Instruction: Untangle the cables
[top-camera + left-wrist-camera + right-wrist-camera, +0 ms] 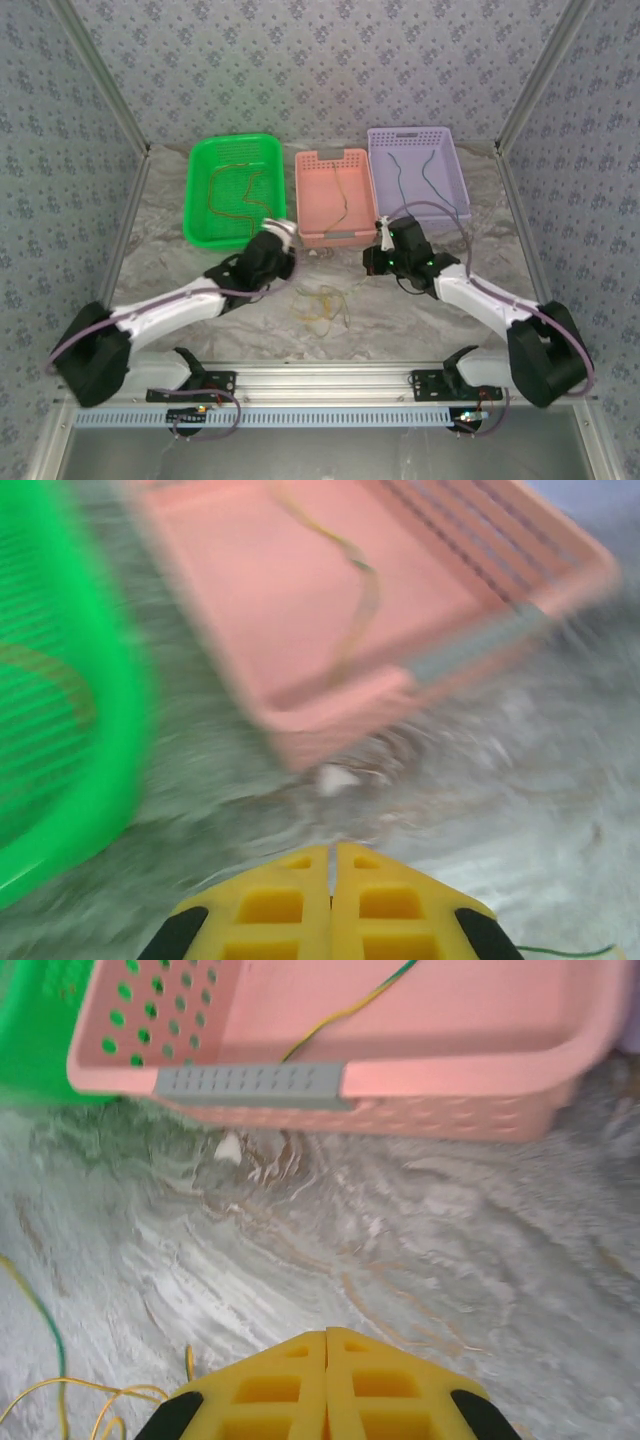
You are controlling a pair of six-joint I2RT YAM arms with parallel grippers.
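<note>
Grey table (390,320) — baskets (303,195) holding cables (345,1012)

green basket (193,195), pink basket (315,200), lilac basket (410,180) (each perforated), yellow cables (322,305) on grey marbled table (380,322).

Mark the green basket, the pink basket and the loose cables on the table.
green basket (192,200), top view, left rim.
pink basket (250,1081), right wrist view, grey strip on the near rim.
loose cables (322,308), top view, middle of the tangle.
</note>
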